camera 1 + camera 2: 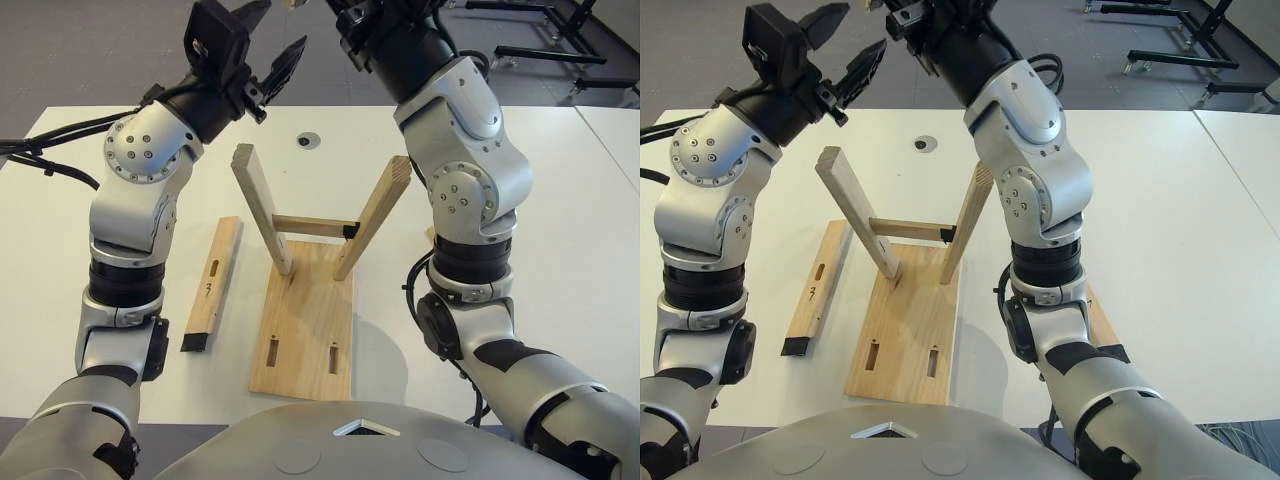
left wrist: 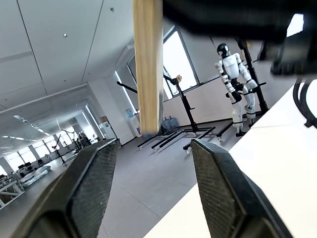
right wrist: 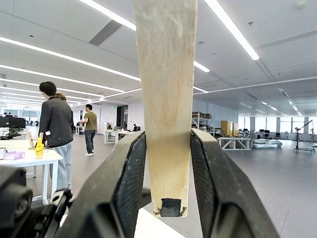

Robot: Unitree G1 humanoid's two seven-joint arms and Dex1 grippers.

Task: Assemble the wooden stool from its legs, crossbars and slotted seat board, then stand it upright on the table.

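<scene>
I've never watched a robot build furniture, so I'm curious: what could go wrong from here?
The wooden piece held high by the right end effector could slip and fall onto the standing legs. Those legs lean apart on the seat board, joined only by a crossbar; a bump might topple them.

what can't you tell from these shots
The wooden piece in the right gripper: cut off by the top edge in the head views; length unknown.
The wood strip behind the right arm: mostly covered in the head views; part unclear.
Far slots of the seat board: head views, the standing legs cover them.
</scene>
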